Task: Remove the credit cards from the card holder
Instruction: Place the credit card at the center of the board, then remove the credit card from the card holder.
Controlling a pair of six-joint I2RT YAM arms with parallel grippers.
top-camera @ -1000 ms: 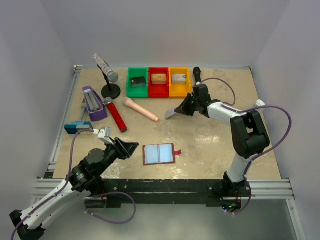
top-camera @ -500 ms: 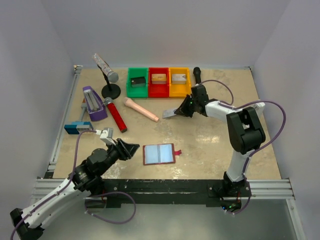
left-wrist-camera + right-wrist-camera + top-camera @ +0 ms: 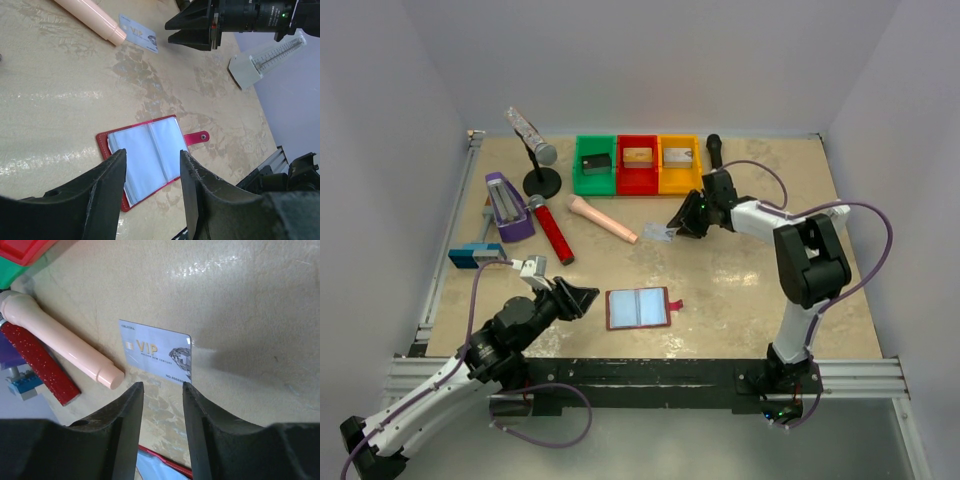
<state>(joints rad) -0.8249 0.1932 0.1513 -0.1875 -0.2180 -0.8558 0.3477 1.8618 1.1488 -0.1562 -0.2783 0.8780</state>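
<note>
Top camera is sitting high above the near edge of the bench point(image 3: 750, 275), looking down and forward, far out, taking in the whole surface. Left wrist camera is looking low and slanted past the left pincer point(image 3: 152, 151) at the card holder point(image 3: 142, 162), close, also catching the right pincer point(image 3: 169, 31) farther off. Right wrist camera is facing down between its own fingers, very near one credit card point(image 3: 156, 351). All three views are sharing that card and the peach cylinder point(image 3: 65, 347).

Silver credit card point(image 3: 156, 351): gold "VIP" readable; smaller print beneath too small to read.
</note>
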